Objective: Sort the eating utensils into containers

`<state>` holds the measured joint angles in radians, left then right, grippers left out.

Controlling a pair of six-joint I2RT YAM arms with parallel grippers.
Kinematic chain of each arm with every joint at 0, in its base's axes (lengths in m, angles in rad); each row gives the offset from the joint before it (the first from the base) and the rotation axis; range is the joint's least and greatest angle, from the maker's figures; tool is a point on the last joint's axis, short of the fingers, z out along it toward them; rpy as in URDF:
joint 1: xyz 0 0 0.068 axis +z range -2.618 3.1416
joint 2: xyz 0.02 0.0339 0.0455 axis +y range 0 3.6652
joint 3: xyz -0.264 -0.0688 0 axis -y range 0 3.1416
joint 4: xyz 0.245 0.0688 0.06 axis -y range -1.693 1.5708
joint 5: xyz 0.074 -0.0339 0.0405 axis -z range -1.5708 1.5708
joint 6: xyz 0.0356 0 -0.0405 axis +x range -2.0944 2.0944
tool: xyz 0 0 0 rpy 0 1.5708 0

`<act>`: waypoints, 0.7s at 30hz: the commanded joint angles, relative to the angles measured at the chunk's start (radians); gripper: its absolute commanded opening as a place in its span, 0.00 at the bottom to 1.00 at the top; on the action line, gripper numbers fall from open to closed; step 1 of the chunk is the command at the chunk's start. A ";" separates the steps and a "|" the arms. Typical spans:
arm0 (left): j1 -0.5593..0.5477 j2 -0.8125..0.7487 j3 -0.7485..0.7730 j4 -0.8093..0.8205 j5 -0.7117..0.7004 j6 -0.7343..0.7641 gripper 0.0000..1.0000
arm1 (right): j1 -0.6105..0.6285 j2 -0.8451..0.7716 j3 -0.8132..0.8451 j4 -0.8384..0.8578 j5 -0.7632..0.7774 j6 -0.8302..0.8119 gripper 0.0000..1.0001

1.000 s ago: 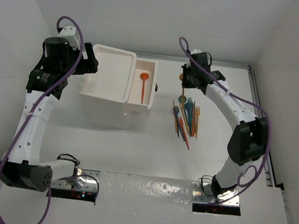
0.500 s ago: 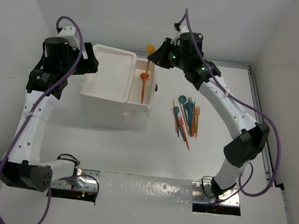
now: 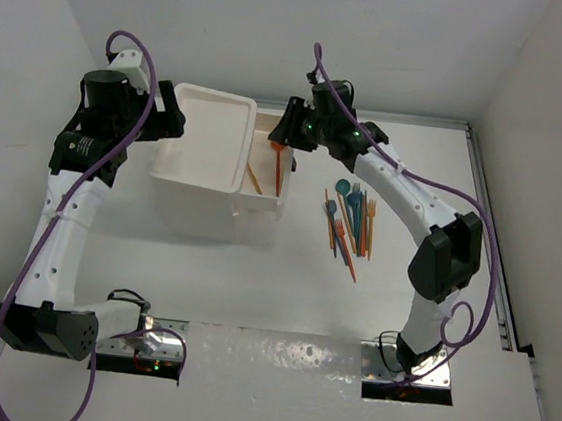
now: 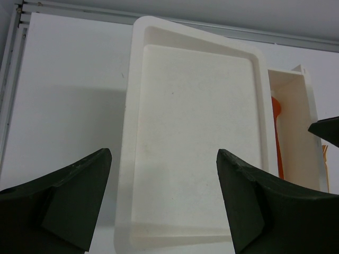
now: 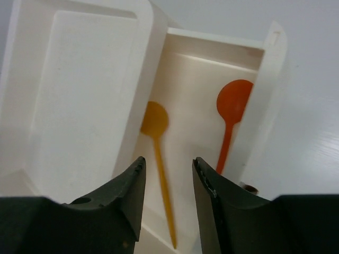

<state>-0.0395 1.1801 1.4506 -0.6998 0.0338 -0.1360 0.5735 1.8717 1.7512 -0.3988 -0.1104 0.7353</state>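
Note:
The white drawer unit [image 3: 206, 157] has its top drawer [image 3: 266, 194] pulled out to the right. Two orange spoons lie in the drawer: a yellow-orange one [image 3: 253, 177] and a red-orange one [image 3: 279, 168]. My right gripper [image 3: 291, 131] hovers over the drawer's far end, open and empty. In the right wrist view the gripper [image 5: 168, 161] looks down on the blurred yellow-orange spoon [image 5: 158, 153] and the red-orange spoon [image 5: 231, 119]. The other utensils [image 3: 351, 218] lie in a pile on the table to the right. My left gripper [image 3: 165, 118] is open above the unit's tray top [image 4: 196, 143].
The drawer's brown knob [image 5: 249, 188] shows at its front wall. The red-orange spoon [image 4: 276, 132] and my right gripper's dark tip [image 4: 326, 129] show at the right of the left wrist view. White walls stand close at the left, back and right.
My right gripper moved left from the pile to over the drawer with the yellow-orange spoon, then opened. That spoon now lies in the drawer beside the red-orange one. The left arm has not moved.

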 commanded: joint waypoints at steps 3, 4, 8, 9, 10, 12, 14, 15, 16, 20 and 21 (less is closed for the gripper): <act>-0.008 -0.017 0.017 0.019 -0.002 0.003 0.79 | -0.052 -0.166 -0.070 -0.037 0.179 -0.172 0.28; -0.010 -0.017 0.017 0.019 -0.002 0.004 0.79 | -0.070 -0.180 -0.094 -0.041 0.196 -0.189 0.25; -0.008 -0.017 0.013 0.019 0.002 0.004 0.79 | -0.179 -0.239 -0.274 -0.041 0.212 -0.260 0.19; -0.008 -0.017 0.011 0.020 0.002 0.004 0.79 | -0.194 -0.246 -0.300 -0.043 0.209 -0.281 0.19; -0.008 -0.017 0.010 0.020 0.002 0.004 0.79 | -0.211 -0.241 -0.318 -0.044 0.206 -0.340 0.19; -0.008 -0.017 0.010 0.023 0.003 0.004 0.79 | -0.215 -0.224 -0.358 -0.061 0.225 -0.391 0.19; -0.008 -0.016 0.010 0.026 0.008 0.004 0.79 | -0.218 -0.189 -0.386 -0.064 0.225 -0.450 0.18; -0.008 -0.014 0.011 0.026 0.008 0.004 0.79 | -0.219 -0.177 -0.395 -0.061 0.225 -0.459 0.18; -0.008 -0.011 0.011 0.026 0.008 0.003 0.79 | -0.219 -0.151 -0.406 -0.054 0.221 -0.476 0.18; -0.008 -0.007 0.016 0.026 0.006 0.001 0.79 | -0.230 -0.065 -0.401 -0.054 0.215 -0.493 0.18; -0.008 -0.007 0.017 0.026 0.006 0.001 0.79 | -0.233 -0.046 -0.395 -0.057 0.218 -0.496 0.18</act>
<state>-0.0395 1.1801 1.4506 -0.6998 0.0341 -0.1360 0.3492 1.7985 1.3388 -0.4637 0.1009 0.2935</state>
